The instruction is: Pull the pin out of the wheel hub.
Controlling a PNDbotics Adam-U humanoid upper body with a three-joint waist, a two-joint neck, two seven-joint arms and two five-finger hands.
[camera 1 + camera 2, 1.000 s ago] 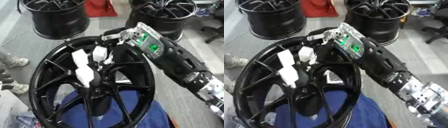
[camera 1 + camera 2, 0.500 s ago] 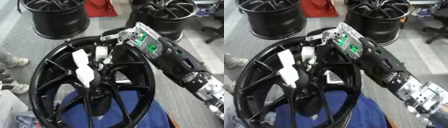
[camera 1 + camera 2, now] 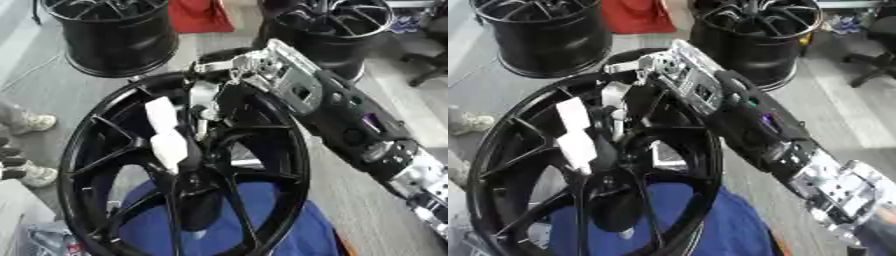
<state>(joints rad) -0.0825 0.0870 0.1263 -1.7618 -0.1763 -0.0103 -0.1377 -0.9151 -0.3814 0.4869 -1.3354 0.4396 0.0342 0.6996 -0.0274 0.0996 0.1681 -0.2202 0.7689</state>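
Reaching over the hub's point(image 3: 184, 165) rim, the right hand point(image 3: 262, 75) has its fingers curled down on the pale pin point(image 3: 203, 100) just below them (exact contact is hard to see). Best drawn straight along the pin's axis, without twisting sideways.
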